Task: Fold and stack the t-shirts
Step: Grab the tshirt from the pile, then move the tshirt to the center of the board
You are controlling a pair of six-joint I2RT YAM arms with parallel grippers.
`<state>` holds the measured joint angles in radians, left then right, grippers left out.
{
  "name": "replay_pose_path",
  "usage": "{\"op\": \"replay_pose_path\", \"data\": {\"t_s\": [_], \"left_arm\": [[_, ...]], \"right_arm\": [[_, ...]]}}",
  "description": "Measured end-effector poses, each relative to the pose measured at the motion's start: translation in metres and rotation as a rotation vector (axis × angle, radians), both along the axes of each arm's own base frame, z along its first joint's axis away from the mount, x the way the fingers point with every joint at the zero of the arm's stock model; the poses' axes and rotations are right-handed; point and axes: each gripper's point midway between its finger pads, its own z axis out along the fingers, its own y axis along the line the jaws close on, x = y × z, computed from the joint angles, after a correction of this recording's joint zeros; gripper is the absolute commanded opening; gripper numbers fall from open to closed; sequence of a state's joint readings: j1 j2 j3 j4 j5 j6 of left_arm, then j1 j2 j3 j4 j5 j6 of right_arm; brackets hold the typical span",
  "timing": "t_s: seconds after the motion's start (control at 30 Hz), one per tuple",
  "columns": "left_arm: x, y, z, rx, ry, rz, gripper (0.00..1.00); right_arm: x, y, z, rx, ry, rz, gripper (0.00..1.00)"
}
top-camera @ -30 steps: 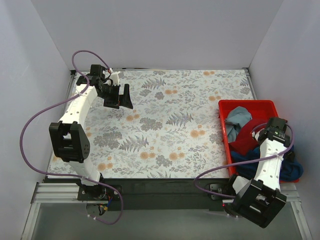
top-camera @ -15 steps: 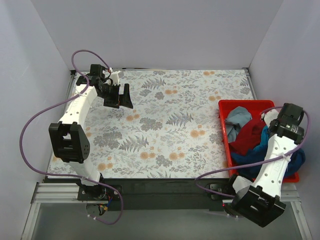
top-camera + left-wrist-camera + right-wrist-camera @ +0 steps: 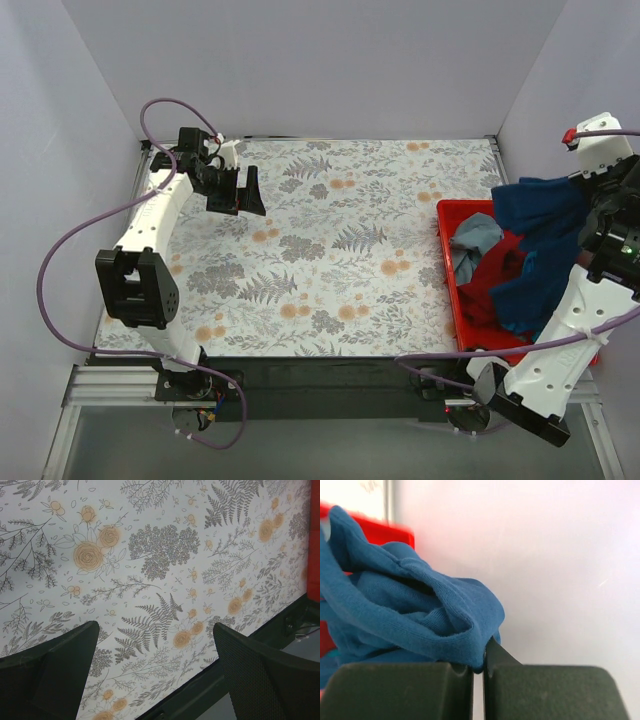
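My right gripper (image 3: 479,662) is shut on a fold of a blue t-shirt (image 3: 420,610). In the top view this gripper (image 3: 598,205) stands high above the red bin (image 3: 495,207), and the blue t-shirt (image 3: 535,255) hangs from it down into the bin. A red t-shirt (image 3: 490,285) and a pale grey-blue t-shirt (image 3: 476,238) lie crumpled inside the bin. My left gripper (image 3: 243,193) hovers open over the back left of the floral table cover (image 3: 330,250), with nothing between its fingers (image 3: 65,655).
The red bin sits at the table's right edge, close to the right wall. White walls enclose the table on the left, back and right. The black front rail (image 3: 220,680) shows below the left gripper.
My right gripper has shut on the blue t-shirt in the bin and risen, pulling the shirt up with it. The left arm has stayed put.
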<state>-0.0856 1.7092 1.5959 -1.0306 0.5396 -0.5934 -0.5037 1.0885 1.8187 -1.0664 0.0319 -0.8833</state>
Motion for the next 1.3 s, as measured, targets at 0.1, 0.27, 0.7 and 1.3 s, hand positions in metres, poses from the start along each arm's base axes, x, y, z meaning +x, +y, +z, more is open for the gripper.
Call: {"op": "replay_pose_path", "data": {"t_s": [0.1,0.27,0.7,1.3], "left_arm": [[0.002,-0.001,0.005,-0.008,-0.017,0.011,0.98],[0.004,-0.003,0.030,-0.037,-0.086,0.050,0.98],[-0.008,0.088,0.101,-0.210,-0.265,0.410,0.98],[-0.023,0.091,0.143,-0.229,-0.397,0.480,0.98]], "right_arm": [[0.011,0.019,0.026,0.021,-0.118,0.097,0.01],[0.033,0.047,0.059,0.087,-0.268,0.252,0.01],[0.108,0.152,0.137,0.539,-0.566,0.763,0.01],[0.178,0.457,0.029,0.675,-0.179,1.125,0.01]]}}
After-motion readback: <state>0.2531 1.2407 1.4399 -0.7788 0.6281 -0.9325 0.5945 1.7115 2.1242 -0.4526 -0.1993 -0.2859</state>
